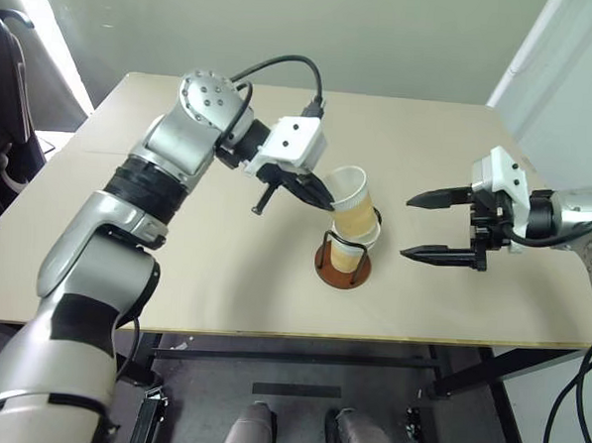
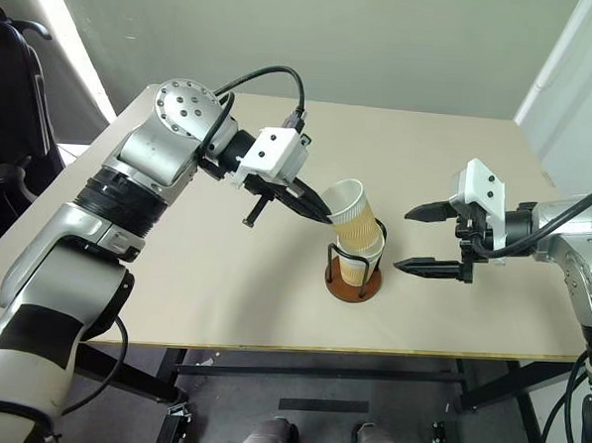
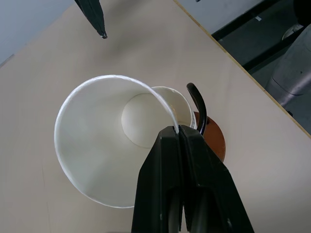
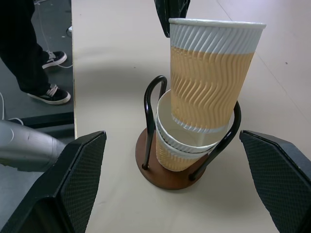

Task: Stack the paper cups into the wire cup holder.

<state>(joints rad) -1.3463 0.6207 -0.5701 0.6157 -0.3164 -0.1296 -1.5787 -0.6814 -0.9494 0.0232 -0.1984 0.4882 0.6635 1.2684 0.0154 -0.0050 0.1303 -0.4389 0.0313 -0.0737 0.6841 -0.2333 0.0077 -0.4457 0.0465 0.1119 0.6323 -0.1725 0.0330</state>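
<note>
My left gripper point(image 1: 329, 199) is clamped on a paper cup point(image 1: 353, 203) rim above the wire cup holder point(image 1: 342, 265); my right gripper point(image 1: 409, 227), fingers apart, sits right.

The wire cup holder point(image 4: 167, 172), black loops on a reddish-brown disc, holds what looks like two nested paper cups point(image 4: 177, 148); a third cup point(image 4: 211, 80) sits tilted, partly inside them.

Wire cup holder point(image 1: 342, 268) mid-table point(image 1: 172, 304) holds 2 nested cups point(image 4: 177, 145); a 3rd cup point(image 1: 351, 207) enters them, tilted.

Probably lab: bare test table point(image 1: 174, 275)
</note>
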